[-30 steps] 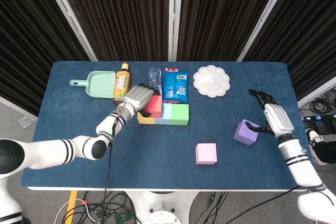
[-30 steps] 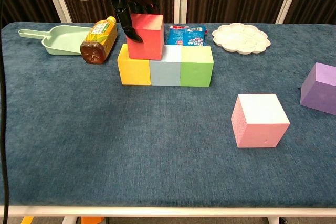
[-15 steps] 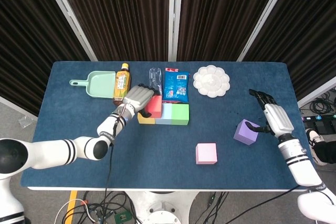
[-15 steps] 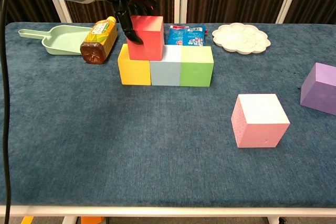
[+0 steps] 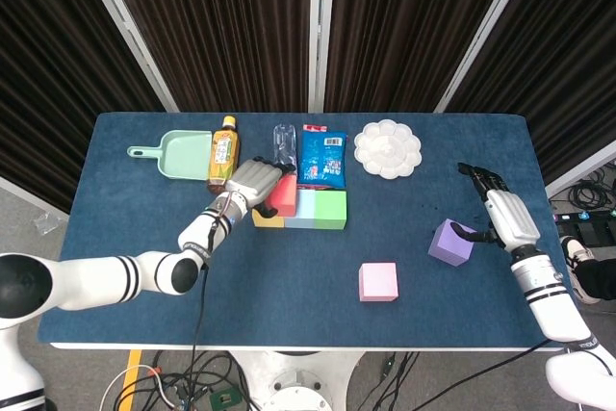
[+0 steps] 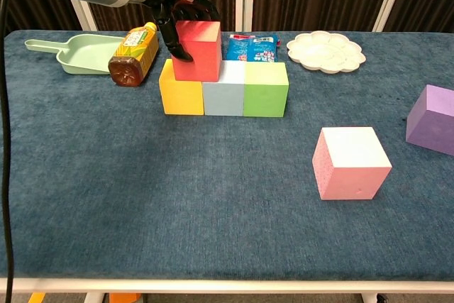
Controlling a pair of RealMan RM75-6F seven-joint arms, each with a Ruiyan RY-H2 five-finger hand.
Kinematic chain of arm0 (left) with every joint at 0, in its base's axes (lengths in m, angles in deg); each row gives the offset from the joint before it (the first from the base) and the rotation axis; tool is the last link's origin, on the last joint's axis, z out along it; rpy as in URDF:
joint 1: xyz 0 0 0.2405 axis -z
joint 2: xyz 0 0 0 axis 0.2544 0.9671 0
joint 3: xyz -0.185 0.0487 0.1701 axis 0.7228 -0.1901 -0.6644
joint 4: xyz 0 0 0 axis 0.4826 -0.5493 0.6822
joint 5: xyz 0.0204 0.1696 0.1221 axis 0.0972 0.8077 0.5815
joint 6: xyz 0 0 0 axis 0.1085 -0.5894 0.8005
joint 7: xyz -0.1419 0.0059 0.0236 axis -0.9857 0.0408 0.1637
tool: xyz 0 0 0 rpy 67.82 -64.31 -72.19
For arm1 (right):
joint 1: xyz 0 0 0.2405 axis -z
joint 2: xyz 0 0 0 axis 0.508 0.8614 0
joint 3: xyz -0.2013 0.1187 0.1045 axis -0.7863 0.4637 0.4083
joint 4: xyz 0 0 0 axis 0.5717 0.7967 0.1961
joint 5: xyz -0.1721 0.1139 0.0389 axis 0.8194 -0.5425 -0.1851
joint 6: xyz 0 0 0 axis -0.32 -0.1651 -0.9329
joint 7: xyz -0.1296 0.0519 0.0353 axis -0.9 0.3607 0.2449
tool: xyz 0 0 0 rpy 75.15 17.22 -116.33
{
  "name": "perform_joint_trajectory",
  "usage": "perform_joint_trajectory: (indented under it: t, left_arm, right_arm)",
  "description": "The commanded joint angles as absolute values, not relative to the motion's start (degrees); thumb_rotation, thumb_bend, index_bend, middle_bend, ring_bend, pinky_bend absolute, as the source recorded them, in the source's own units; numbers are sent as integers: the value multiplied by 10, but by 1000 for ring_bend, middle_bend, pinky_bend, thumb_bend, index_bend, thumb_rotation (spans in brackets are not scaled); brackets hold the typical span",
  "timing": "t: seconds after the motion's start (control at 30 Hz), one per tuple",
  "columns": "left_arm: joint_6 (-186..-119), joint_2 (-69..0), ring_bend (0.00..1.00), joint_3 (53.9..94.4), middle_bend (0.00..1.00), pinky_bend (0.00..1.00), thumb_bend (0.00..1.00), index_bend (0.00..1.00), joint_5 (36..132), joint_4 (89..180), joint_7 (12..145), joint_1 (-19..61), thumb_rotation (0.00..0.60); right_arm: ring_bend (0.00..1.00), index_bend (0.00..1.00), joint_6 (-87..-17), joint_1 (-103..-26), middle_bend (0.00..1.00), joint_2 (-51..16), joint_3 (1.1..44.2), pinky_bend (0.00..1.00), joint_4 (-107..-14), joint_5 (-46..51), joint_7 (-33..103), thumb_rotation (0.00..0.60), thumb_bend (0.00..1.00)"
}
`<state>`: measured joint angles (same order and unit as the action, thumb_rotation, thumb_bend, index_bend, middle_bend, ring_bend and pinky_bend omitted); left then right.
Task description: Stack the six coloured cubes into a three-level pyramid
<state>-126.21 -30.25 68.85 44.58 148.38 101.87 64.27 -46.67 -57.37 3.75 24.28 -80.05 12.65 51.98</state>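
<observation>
Barely shifted vs 1 s ago — red cube (image 5: 283, 196) settled a touch lower onto the base row, left hand (image 5: 249, 182) still round it.

Head view: yellow cube (image 5: 268, 219), pale blue cube (image 5: 299, 211) and green cube (image 5: 330, 209) touching in a line as bottom level; red on top, straddling the yellow/blue seam, prob. so the 2nd level sits offset pyramid-style. Right hand (image 5: 500, 215) just beside purple cube (image 5: 450, 243), thumb well above it — not gripping. Pink cube (image 5: 378, 282) alone toward front edge, well apart from stack.

Chest view: left hand (image 6: 186, 20) fingers curled round red cube (image 6: 196, 50) from left and behind, opening to release it on the row. Bottle (image 6: 133, 54) lying just left of yellow. Purple (image 6: 430, 119) at far right, pink (image 6: 351, 162) near front. Right hand out of frame.
</observation>
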Motion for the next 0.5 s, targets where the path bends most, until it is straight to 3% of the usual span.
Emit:
perform_joint_trajectory:
  t: [0.03, 0.5]
  left_arm:
    - [-1262, -299, 167, 688, 132, 135, 222, 62, 446, 1489, 1020, 643, 600]
    - [-1299, -270, 152, 713, 67, 136, 122, 0, 492, 1541, 984, 611, 600]
  right_arm:
    - [0, 0, -467, -574, 101, 38, 243, 0, -801, 126, 519, 600, 204]
    - [0, 0, -483, -564, 93, 52, 246, 0, -816, 128, 521, 600, 205]
